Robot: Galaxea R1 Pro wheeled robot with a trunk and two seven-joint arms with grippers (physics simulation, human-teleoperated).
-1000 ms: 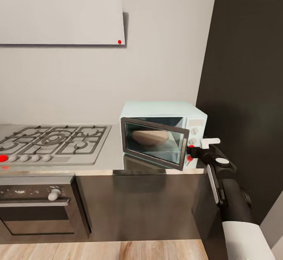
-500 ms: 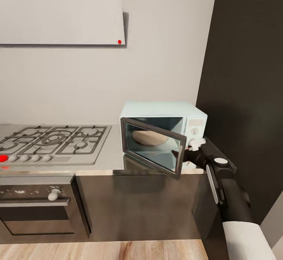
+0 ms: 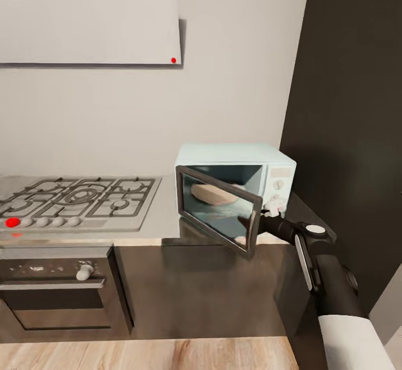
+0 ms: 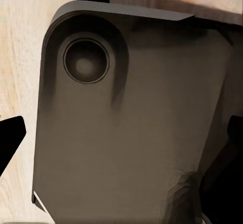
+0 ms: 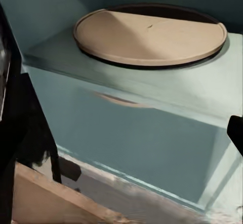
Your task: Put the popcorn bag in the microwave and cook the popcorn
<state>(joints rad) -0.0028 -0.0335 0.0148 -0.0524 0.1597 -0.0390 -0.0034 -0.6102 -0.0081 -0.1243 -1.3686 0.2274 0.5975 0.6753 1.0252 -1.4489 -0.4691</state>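
Microwave [image 3: 237, 183] sits on the grey countertop [image 3: 162, 222] right of the gas hob [image 3: 78, 202], its dark glass door [image 3: 219, 210] swung partly open. Inside, a round tan turntable plate [image 5: 150, 34] lies flat on the mint floor. Right gripper [image 3: 272, 209] is at the door's free edge by the knobs; whether its fingers are apart or together, I cannot tell.

The pale mint-blue microwave [image 3: 237, 183] has a dark glass door, beside a steel-grey hob [image 3: 78, 202] with red dot.
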